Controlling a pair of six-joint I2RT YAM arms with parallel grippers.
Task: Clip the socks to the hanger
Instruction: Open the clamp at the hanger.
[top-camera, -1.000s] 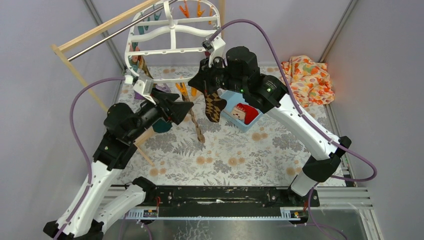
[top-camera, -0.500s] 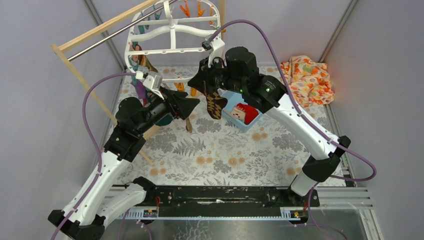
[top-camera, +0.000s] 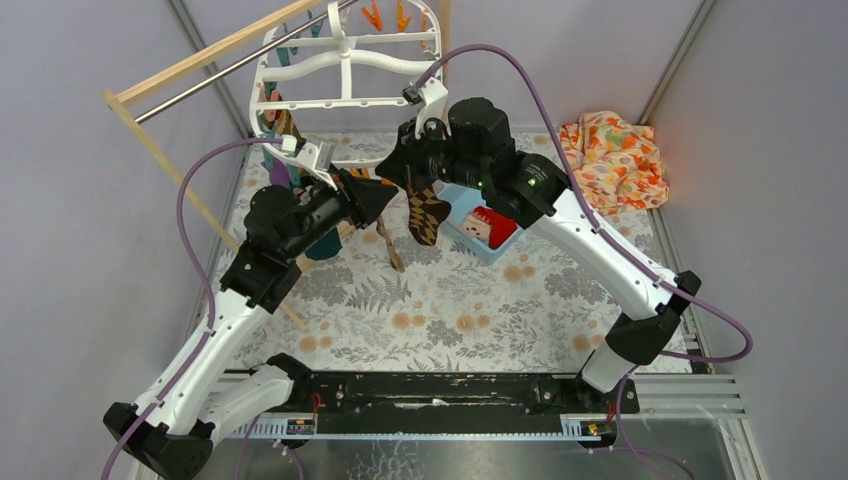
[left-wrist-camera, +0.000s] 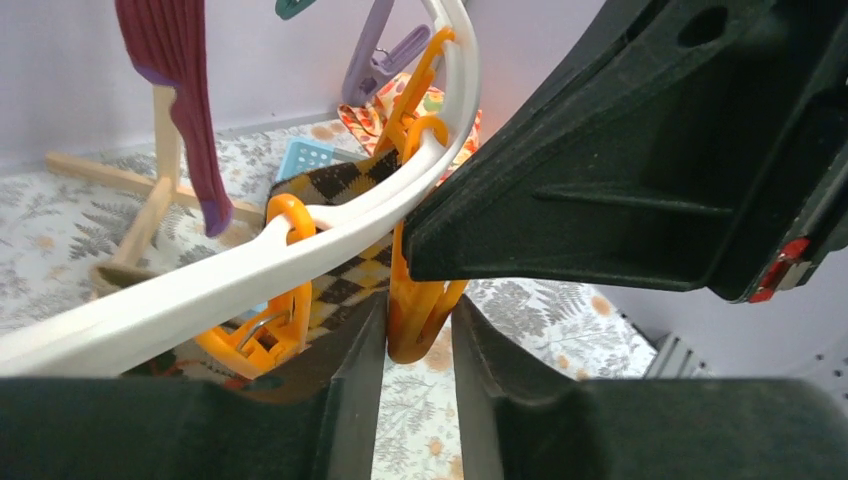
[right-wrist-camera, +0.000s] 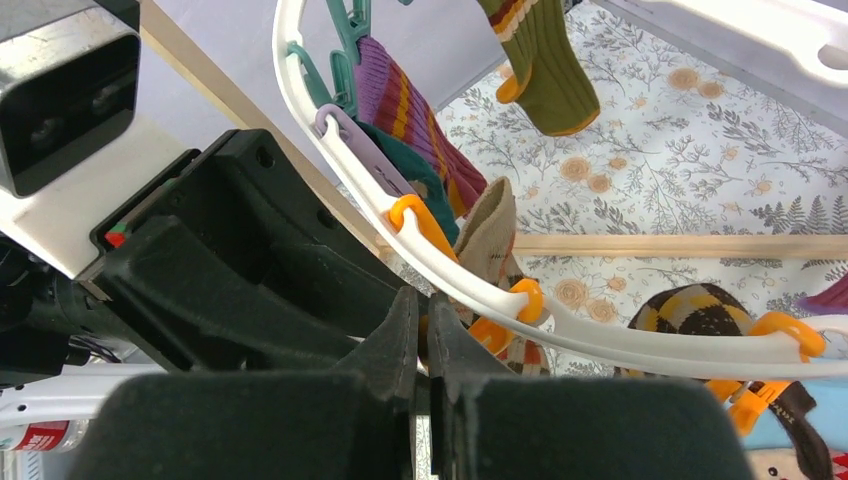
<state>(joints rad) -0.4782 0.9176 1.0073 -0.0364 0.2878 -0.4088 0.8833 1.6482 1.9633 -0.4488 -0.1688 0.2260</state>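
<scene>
Dangling mid-frame in the top view: brown-and-cream argyle sock (top-camera: 426, 212), pinched at its top by an orange peg. Close under the lower rim of the white plastic oval hanger (top-camera: 343, 62), upper centre. Hanging off that rim: orange plastic peg (left-wrist-camera: 415, 325), squeezed between the narrowed fingers of the left gripper (left-wrist-camera: 418, 305). Beneath all, floral-patterned table cover (top-camera: 450, 310).

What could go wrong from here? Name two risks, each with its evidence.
The jaws of the left gripper pinch the orange peg only at their tips; it may slip out and snap shut early. The argyle sock dangles from the right gripper beside the hanger, so its edge might miss the peg.
</scene>
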